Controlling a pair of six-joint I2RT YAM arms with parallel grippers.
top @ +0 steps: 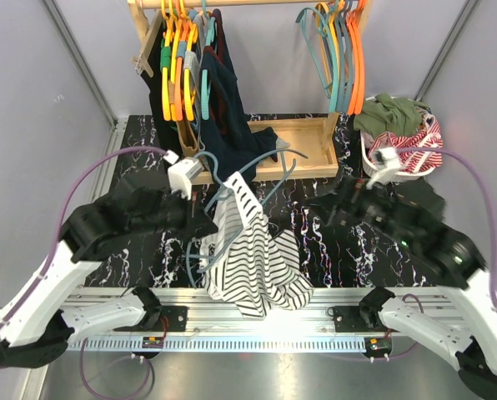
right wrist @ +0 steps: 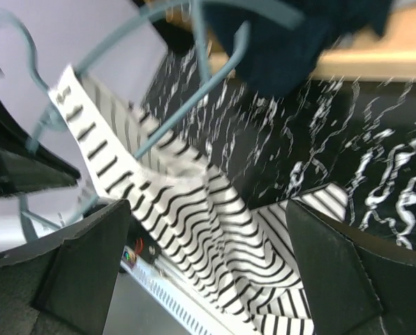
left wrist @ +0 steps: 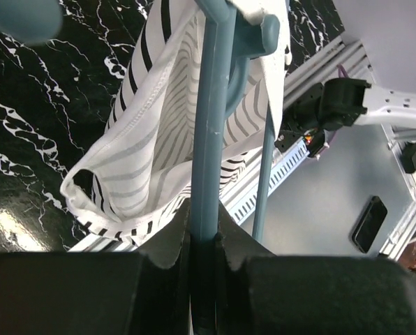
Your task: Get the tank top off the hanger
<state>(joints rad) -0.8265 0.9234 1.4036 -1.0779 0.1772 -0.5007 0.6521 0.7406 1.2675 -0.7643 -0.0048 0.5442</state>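
The striped tank top [top: 250,258] hangs at the middle of the worktop's [top: 332,260] near edge, one strap draped on the grey-blue hanger [top: 232,185] above it; we judge the pulling-off step is in hand, the garment not yet free. The left gripper [left wrist: 206,241] is clamped on the hanger's bar; the right gripper [right wrist: 204,209] has its fingers apart, the cloth ahead between them, seemingly untouched. Next, we think, it must close on the fabric and draw it off the hanger.
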